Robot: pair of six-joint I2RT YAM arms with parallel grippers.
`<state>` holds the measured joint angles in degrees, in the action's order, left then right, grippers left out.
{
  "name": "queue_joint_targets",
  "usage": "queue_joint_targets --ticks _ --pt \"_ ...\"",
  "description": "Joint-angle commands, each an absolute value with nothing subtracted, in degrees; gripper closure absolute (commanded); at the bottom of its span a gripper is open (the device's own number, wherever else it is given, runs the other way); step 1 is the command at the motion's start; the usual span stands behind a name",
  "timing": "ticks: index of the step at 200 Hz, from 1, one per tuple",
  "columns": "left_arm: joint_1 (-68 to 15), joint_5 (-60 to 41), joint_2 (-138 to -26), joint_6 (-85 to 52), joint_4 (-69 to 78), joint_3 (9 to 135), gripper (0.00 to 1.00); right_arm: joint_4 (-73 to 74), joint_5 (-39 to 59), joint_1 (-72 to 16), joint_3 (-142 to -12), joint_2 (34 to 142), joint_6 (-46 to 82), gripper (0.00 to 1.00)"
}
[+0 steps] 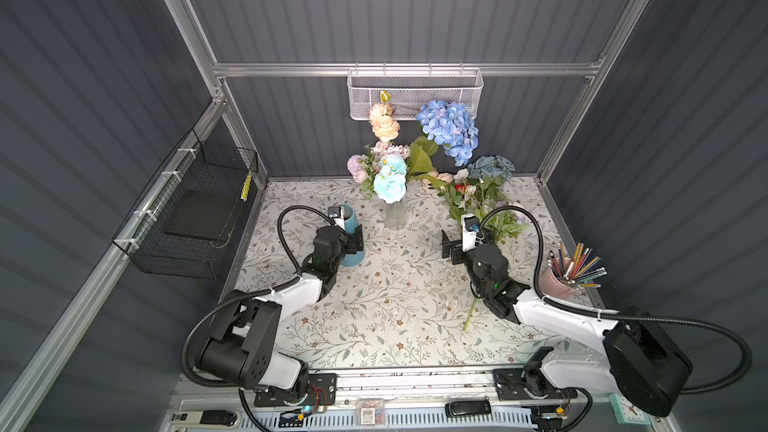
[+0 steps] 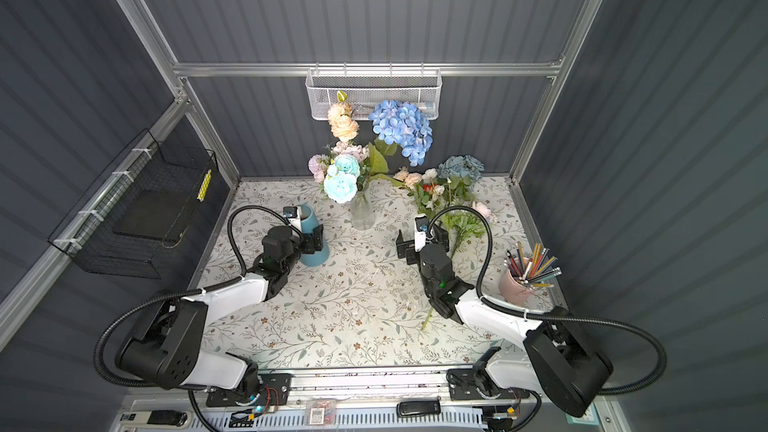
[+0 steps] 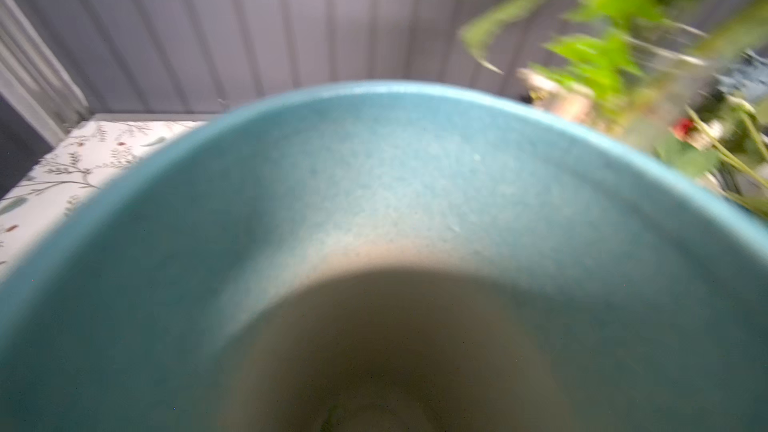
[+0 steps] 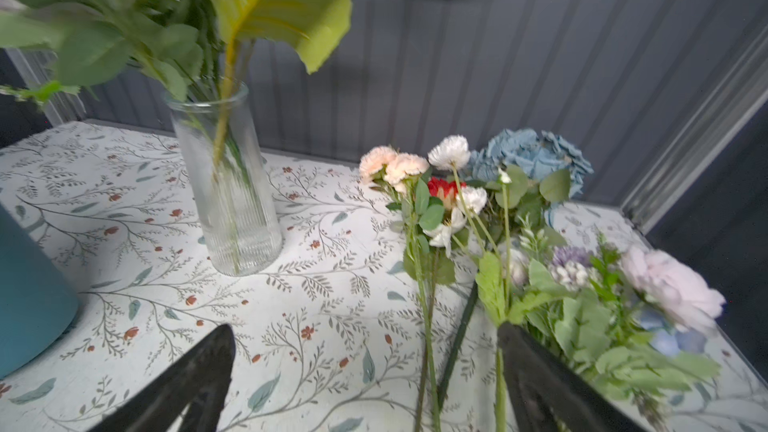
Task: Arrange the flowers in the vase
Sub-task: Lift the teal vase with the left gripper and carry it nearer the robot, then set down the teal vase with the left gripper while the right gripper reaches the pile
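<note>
Flowers [image 1: 390,187] in pale blue, peach and lilac, topped by a blue hydrangea [image 1: 449,128], stand upright in the clear glass vase [image 1: 395,218] on the leaf-print table [image 1: 374,309]. Right of the glass vase, loose flowers [image 4: 451,197] lie flat. They show peach, white and red heads, a dusty-blue bloom and a pale pink one, and their green stems trail under the right arm.

The right gripper [image 4: 365,384] hangs well above those stems, its two black fingers [image 4: 187,384] spread wide and gripping none of them. Several stems show in the gap, and the finger farther from the glass vase overlaps the leafy part of the bunch.

Left of the glass vase stands a teal vase [image 1: 353,261]. The left gripper [image 1: 347,243] straddles it with jaws wide, one finger on the side nearest the glass vase. Whether those jaws press on it I cannot tell. The left wrist view is filled by its teal rim and pale inside.

Beyond the loose flowers, farther right of the glass vase, a pink cup [image 1: 555,284] holds coloured pencils.
</note>
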<state>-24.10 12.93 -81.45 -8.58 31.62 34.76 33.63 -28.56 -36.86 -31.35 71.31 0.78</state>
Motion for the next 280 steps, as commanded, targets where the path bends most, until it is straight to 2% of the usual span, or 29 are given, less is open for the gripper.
queue_joint_targets --ticks 1,20,49,95,153,165,175,180,186,189,234,280 --pt "-29.8 14.8 -75.7 -9.5 34.4 35.2 0.4 13.1 -29.5 -33.2 -37.9 68.3 8.1 0.01" --pt "-33.4 14.4 -73.6 -12.4 33.4 34.1 0.41 10.0 -29.8 -30.7 -37.8 65.8 9.2 0.01" --pt "-43.1 17.8 -73.1 -11.3 33.5 34.5 0.42 4.4 -27.3 -25.2 -37.6 60.0 13.5 0.01" --pt "-55.1 20.4 -79.5 -9.2 39.6 37.7 0.42 -1.6 -26.5 -19.2 -37.9 56.2 18.1 0.01" --pt "-59.2 19.1 -87.9 -9.3 48.8 39.5 0.39 -5.4 -21.6 -14.3 -38.2 56.5 23.5 0.01" --pt "-59.2 18.8 -88.5 -9.6 48.7 39.6 0.36 -5.6 -20.3 -13.5 -38.0 56.5 24.4 0.01" --pt "-59.2 18.5 -88.5 -9.7 47.8 39.8 0.29 -5.6 -19.4 -12.9 -38.0 56.5 24.7 0.01" --pt "-59.2 18.4 -88.4 -9.7 47.1 40.0 0.23 -5.6 -18.9 -12.7 -38.0 56.5 24.8 0.01" --pt "-59.2 18.5 -88.4 -9.7 45.9 40.3 0.04 -5.7 -18.5 -12.5 -38.0 56.7 24.8 0.01" --pt "-59.2 18.6 -88.3 -9.7 45.3 40.5 0.01 -5.8 -18.2 -12.4 -38.1 56.6 24.8 0.01" --pt "-59.2 18.4 -83.6 -10.9 37.1 41.0 0.01 -6.5 -11.9 -11.3 -39.2 58.2 24.5 0.08" --pt "-59.2 16.8 -75.1 -12.4 27.2 40.8 0.01 -8.4 -7.0 -11.0 -42.9 66.7 25.8 0.18"
